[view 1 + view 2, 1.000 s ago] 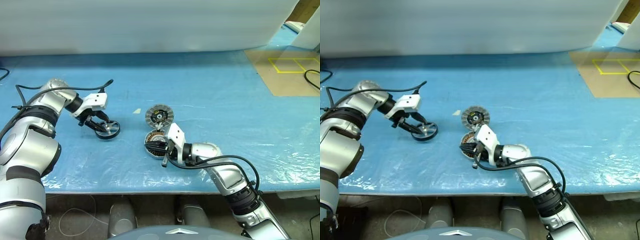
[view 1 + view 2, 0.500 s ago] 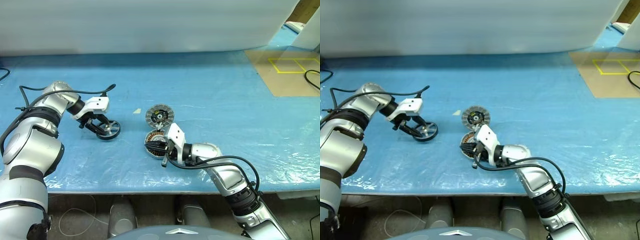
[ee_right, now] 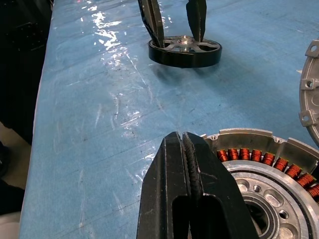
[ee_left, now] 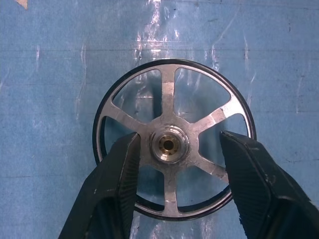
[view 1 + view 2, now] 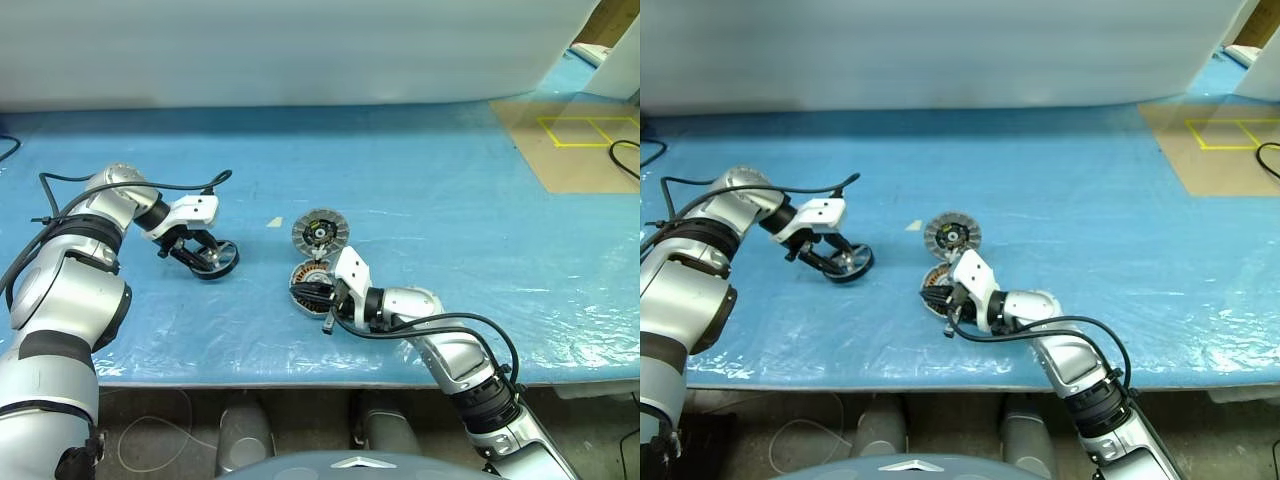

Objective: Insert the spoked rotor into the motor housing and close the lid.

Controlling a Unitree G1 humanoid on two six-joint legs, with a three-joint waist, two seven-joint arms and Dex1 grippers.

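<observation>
**Inspector:** Blue sheeting covers the table (image 5: pixel 430 190), with a pale wall behind the far edge and a bare brown patch with yellow tape (image 5: pixel 585 128) at the far right corner. State of the task?

**Assistant:** Nothing is assembled yet. The spoked rotor (image 5: pixel 214 258) lies flat on the sheet towards the left side, well apart from the motor housing (image 5: pixel 308 290), which sits open near the front edge about mid-table, copper windings exposed. The lid (image 5: pixel 319 232) lies just beyond the housing, close to it, not yet fitted.

**Inspector:** The grippers?

**Assistant:** The left gripper (image 4: pixel 174 149) is down over the rotor, fingers partly open and set inside the rim on either side of the hub. Whether the pads touch the spokes I cannot tell; I judge it not yet gripped. The right gripper (image 3: pixel 183 149) has its fingers pressed together, holding nothing, the tips at the housing's left rim. Whether they rest on it I cannot tell.

**Inspector:** Remaining work?

**Assistant:** By my reading: close on the rotor, lift it, carry it right to the housing, seat it, then fit the lid.

**Inspector:** Clearances?

**Assistant:** Open sheet lies between rotor and housing, so the carry looks unobstructed. The right gripper reaches over the housing from the right, and the lid crowds its far side. The front edge is near the housing; a fumbled rotor could roll off.
</observation>
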